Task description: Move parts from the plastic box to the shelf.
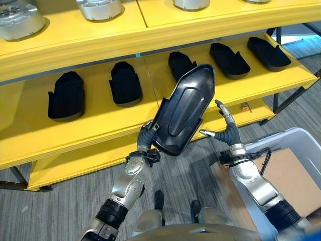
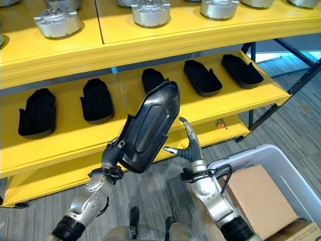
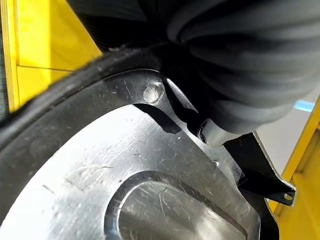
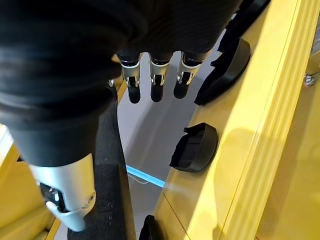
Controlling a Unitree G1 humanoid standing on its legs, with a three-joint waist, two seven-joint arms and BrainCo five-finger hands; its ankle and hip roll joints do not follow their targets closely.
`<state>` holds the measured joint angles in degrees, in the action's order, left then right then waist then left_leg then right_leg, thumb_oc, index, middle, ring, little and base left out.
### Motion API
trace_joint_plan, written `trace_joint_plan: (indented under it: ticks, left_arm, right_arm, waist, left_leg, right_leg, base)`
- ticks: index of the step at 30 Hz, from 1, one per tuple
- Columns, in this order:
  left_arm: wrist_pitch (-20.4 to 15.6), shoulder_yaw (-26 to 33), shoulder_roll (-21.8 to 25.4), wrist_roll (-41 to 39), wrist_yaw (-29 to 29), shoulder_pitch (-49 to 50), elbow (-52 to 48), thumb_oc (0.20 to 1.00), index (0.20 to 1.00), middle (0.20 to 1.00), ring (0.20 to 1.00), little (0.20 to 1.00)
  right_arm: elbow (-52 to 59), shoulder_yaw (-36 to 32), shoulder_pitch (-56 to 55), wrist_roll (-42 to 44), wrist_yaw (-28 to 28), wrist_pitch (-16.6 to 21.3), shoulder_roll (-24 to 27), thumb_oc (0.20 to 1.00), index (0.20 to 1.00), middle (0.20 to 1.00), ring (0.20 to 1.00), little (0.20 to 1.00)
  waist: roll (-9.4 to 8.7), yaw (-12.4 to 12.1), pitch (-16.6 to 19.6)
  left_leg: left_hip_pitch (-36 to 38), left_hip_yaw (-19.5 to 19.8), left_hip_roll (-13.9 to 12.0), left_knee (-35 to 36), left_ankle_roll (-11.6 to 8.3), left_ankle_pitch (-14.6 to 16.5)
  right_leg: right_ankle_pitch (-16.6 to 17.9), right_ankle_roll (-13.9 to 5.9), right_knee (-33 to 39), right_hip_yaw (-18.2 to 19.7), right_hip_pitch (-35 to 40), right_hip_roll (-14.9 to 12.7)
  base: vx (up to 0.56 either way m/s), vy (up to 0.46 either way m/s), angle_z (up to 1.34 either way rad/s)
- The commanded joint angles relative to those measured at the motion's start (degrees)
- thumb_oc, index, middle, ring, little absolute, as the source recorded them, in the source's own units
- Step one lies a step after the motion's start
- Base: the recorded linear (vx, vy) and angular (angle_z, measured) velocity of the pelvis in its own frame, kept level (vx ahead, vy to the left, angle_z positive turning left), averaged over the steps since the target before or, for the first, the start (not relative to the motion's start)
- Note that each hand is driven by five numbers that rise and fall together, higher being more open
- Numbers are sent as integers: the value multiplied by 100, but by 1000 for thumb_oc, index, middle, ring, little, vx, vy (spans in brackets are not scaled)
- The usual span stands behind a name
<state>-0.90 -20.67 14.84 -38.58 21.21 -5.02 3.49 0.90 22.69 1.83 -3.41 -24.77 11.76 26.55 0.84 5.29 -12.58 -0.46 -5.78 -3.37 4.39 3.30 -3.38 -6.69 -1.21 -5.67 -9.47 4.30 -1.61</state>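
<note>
My left hand (image 1: 147,134) is shut on the lower end of a long black shell part (image 1: 183,109), holding it up tilted before the yellow shelf's middle level (image 1: 100,120). The part's silvery inner face (image 3: 125,170) shows close up in the left wrist view. My right hand (image 1: 226,129) is open beside the part's right edge, fingers (image 4: 155,82) straight, thumb toward the part without gripping it. Several black parts (image 1: 125,83) lie in a row on the middle shelf. The grey plastic box (image 1: 301,138) stands at the lower right.
Silver round metal parts (image 2: 57,22) stand on the top shelf. A brown cardboard box (image 2: 258,193) lies inside the plastic box. The shelf's dark metal leg (image 1: 293,98) slants down at the right. Grey carpet lies below.
</note>
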Motion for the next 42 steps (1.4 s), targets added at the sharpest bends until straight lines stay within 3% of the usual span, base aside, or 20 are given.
trace_joint_plan:
  ticks: [1,2,5,9,11,13,16,20,22,27,32,39,42]
  left_arm:
    - [-299,302,5,-110,70,-377,-262,200,200,200,200,200]
    - [-319,283,-11,-114,137,-396,-272,200,200,200,200,200]
    - [-339,347,-11,-149,173,-326,-307,200,200,200,200,200]
    - [-577,510,46,-203,85,-134,-367,200,200,200,200,200]
    - [-693,600,125,-329,4,-54,-359,200,200,200,200,200]
    - [-797,623,164,-305,-77,-37,-274,200,200,200,200,200]
    - [-897,639,221,-83,-13,-95,-100,200,200,200,200,200]
    - [-798,630,256,-51,46,-151,-82,200,200,200,200,200]
    - [-688,570,192,83,116,-124,-100,200,200,200,200,200]
    - [-479,647,190,214,148,-119,-230,200,200,200,200,200]
    - [-366,854,321,386,80,-46,-459,200,200,200,200,200]
    - [-315,987,357,219,-16,1,-459,200,200,200,200,200]
    - [-449,1050,391,314,5,45,-560,200,200,200,200,200]
  right_arm:
    - [297,-190,24,80,23,344,94,1000,1000,1000,1000,1000]
    - [284,-220,-27,64,53,413,116,1000,1000,1000,1000,1000]
    - [292,-320,-137,79,173,550,186,1000,1000,1000,1000,1000]
    - [420,-460,-203,196,289,639,435,1000,1000,1000,1000,1000]
    - [480,-517,-233,258,335,701,554,1000,1000,1000,1000,1000]
    - [479,-554,-243,312,306,749,634,1000,1000,1000,1000,1000]
    - [475,-655,-298,324,287,812,715,1000,1000,1000,1000,1000]
    - [444,-701,-301,468,116,772,703,1000,1000,1000,1000,1000]
    - [439,-831,-344,699,172,744,616,1000,1000,1000,1000,1000]
    - [587,-789,-308,629,416,629,397,1000,1000,1000,1000,1000]
    - [628,-556,-45,426,292,431,114,1000,1000,1000,1000,1000]
    - [452,-357,117,128,94,397,-145,1000,1000,1000,1000,1000]
    - [342,-300,203,-74,115,522,-161,1000,1000,1000,1000,1000]
  waist:
    - [-220,141,147]
    - [-229,193,147]
    - [-235,239,141]
    - [-209,236,173]
    - [-212,273,123]
    - [-240,344,84]
    - [-221,467,8]
    - [-121,426,-64]
    - [-64,357,-46]
    - [-1,118,36]
    - [-131,-226,104]
    - [-148,-539,187]
    - [-68,-592,193]
  left_leg:
    - [552,-1044,240,-468,-230,818]
    - [561,-1206,57,-498,-306,785]
    - [615,-1162,-181,-438,-451,661]
    - [496,-988,-870,-109,-827,86]
    - [379,-1021,-1390,-52,-946,-400]
    - [396,-1135,-1632,5,-975,-440]
    - [413,-1307,-1767,17,-962,-410]
    - [417,-1179,-1683,-62,-941,-420]
    - [446,-1219,-1440,-225,-862,-79]
    - [583,-1223,-930,-171,-735,217]
    - [713,-1310,-532,-118,-516,544]
    - [814,-1413,-97,8,-149,798]
    - [841,-1593,-53,53,-67,876]
  right_leg:
    - [188,-341,79,135,-270,191]
    - [159,-308,63,16,-256,144]
    - [59,-248,8,-57,-164,88]
    - [-175,-146,-202,-11,-221,-40]
    - [-350,-71,-431,-81,-284,-151]
    - [-561,-53,-653,-167,-277,-299]
    - [-785,-25,-1112,-291,-339,-433]
    - [-865,11,-1370,-254,-359,-440]
    - [-803,-75,-1302,-405,-232,-609]
    - [-399,-534,-1048,-661,-157,-1076]
    - [55,-902,-902,-942,42,-1539]
    - [802,-1039,-1075,-1327,77,-1906]
    - [799,-1047,-1358,-1533,-74,-1898]
  base:
    - [-11,52,102]
    - [15,79,77]
    - [58,135,62]
    - [37,319,37]
    - [19,329,21]
    - [94,368,10]
    - [119,420,11]
    - [136,464,28]
    - [221,586,-1]
    - [116,371,16]
    - [71,258,6]
    - [26,234,-6]
    - [12,230,-37]
